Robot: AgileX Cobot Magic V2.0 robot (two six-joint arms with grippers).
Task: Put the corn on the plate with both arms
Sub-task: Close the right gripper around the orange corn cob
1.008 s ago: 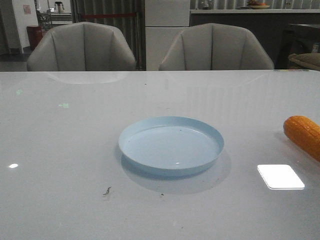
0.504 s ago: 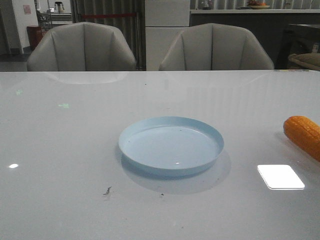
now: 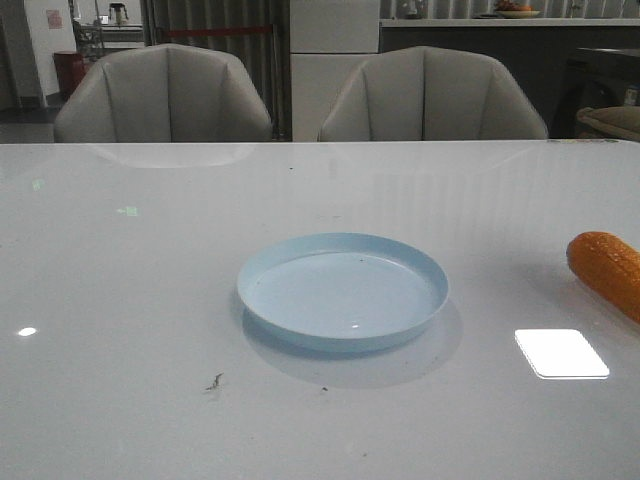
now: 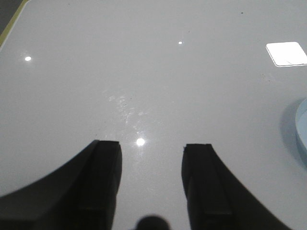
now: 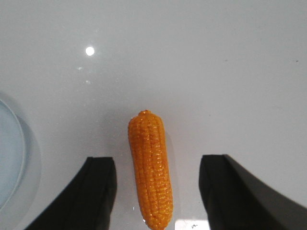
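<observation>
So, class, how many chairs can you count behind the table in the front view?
2. One grey chair stands behind the table's far edge on the left, the other chair on the right. Only their backs show; nothing suggests a third.

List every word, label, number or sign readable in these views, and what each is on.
None can be read.
The pink sign on the far wall: too small and blurred.
The corn, the plate and the table carry no text.
</observation>
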